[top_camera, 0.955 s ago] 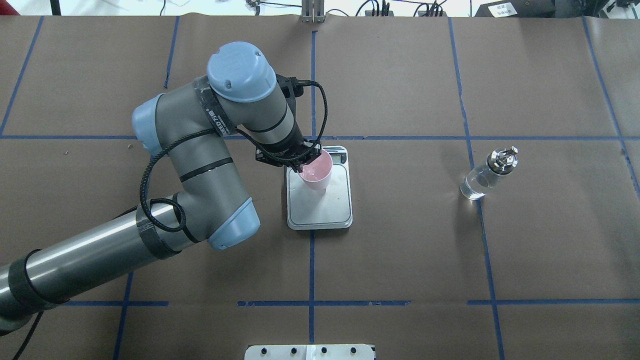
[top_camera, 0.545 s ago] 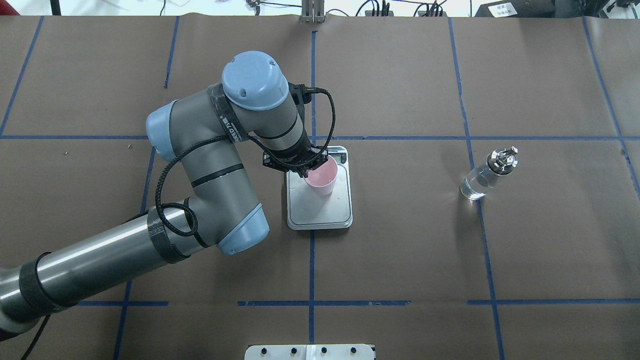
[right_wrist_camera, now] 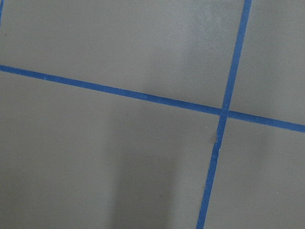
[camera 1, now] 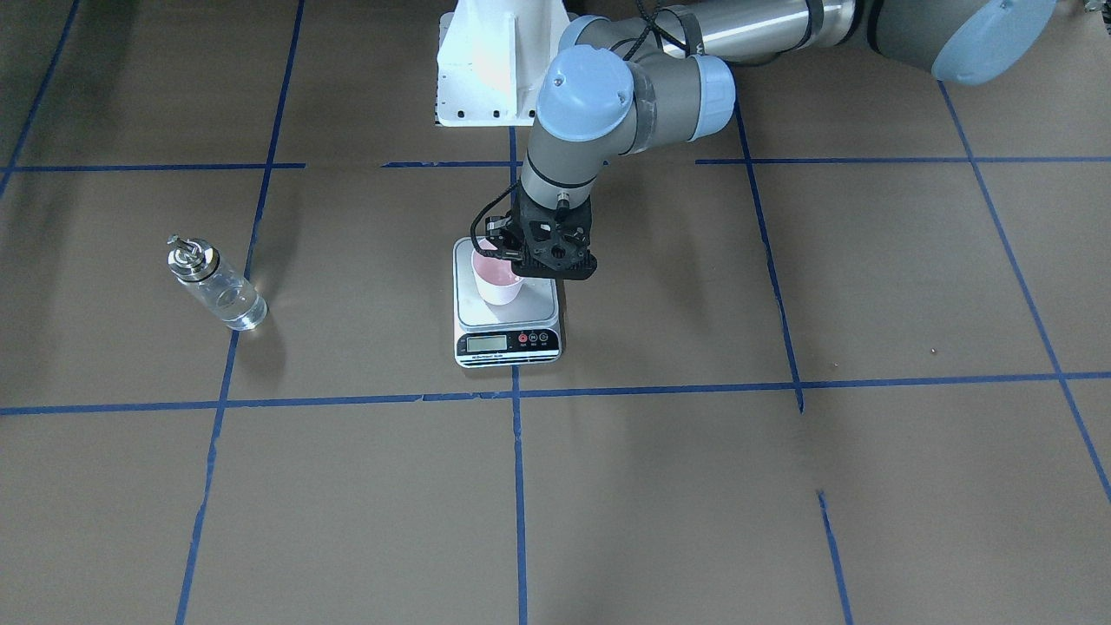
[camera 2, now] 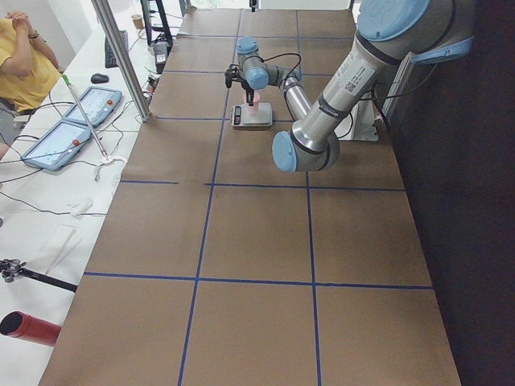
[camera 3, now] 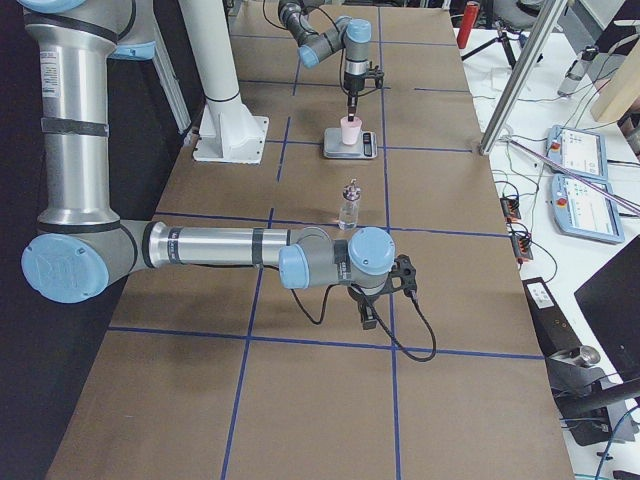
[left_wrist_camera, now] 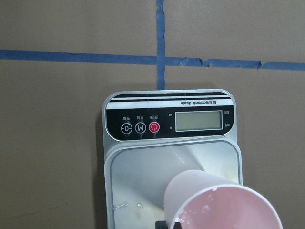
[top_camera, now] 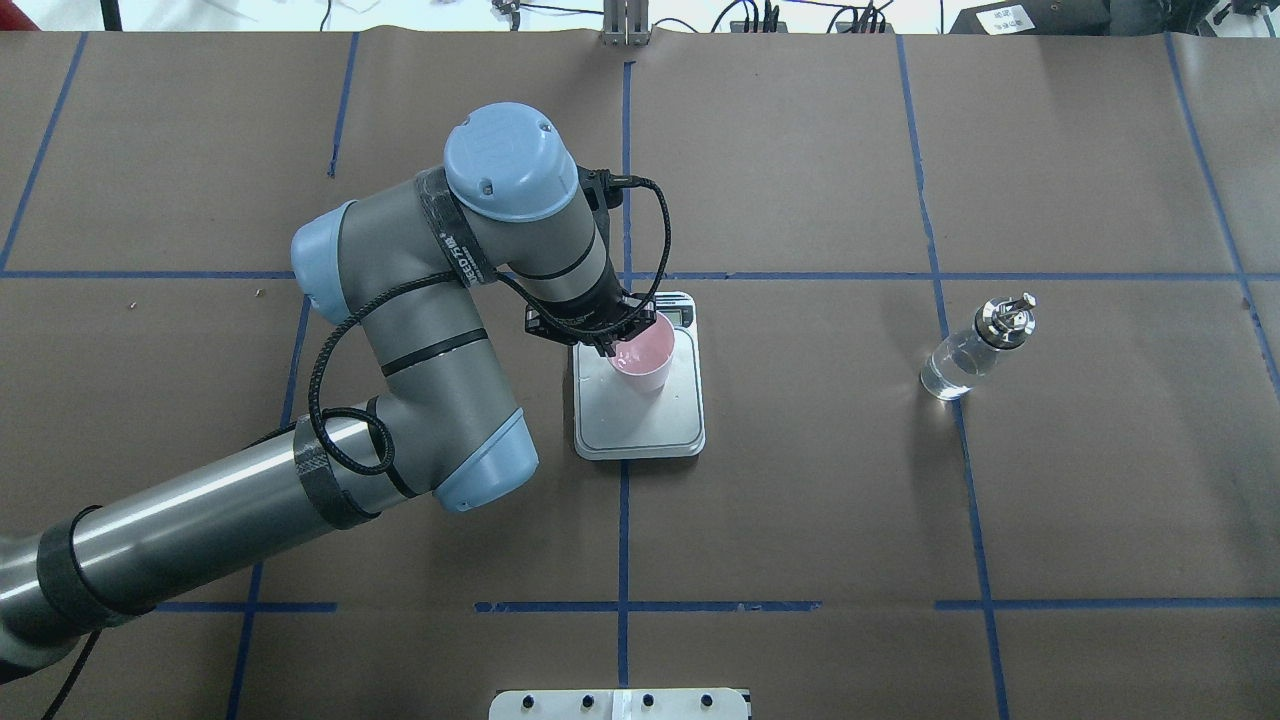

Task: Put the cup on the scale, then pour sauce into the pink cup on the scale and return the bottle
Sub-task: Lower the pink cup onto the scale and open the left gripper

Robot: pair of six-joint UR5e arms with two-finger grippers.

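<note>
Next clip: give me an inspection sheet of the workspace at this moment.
Surface: brown paper with blue tape grid.
Job's things: cup on scale, near its display end; bottle standing apart on the paper.
Clutter: tiny specks only.
Grippers: left gripper pinching the cup's rim; right gripper away from both, open or shut cannot tell.
Cables: black cable looping above the left gripper.
Surroundings: person at side desk.
</note>
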